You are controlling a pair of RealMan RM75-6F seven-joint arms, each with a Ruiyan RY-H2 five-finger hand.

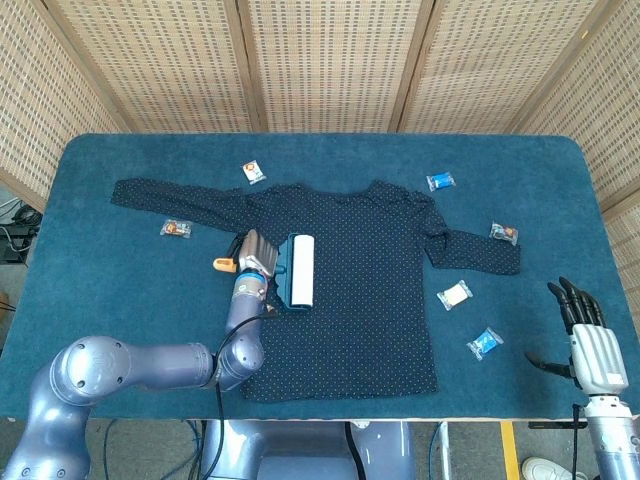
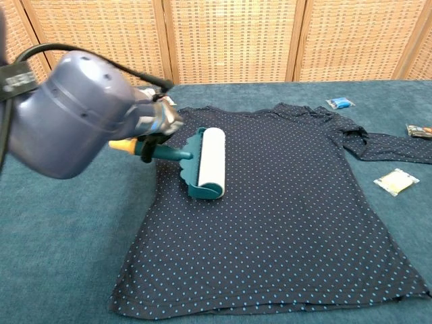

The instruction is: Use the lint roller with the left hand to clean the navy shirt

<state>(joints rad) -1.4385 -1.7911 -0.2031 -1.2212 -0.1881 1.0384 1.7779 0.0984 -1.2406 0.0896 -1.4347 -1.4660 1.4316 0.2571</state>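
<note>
Head view: my left hand [image 1: 255, 252] grips the lint roller [image 1: 299, 270] by its handle; roller head sits just right of the hand, white drum flat on the navy shirt [image 1: 350, 290], left chest area. Shirt lies spread on the desk [image 1: 100, 300]. My right hand [image 1: 588, 335] hangs at desk's right edge, fingers apart, holding nothing.

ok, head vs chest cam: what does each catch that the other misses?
Head only: the right hand open near the table's right edge, the shirt's long left sleeve, and the packets by it.

Chest only: a close side view of the roller's teal frame and orange handle end.

Both: left hand gripping the roller on the shirt, and the packets to the right.
</note>
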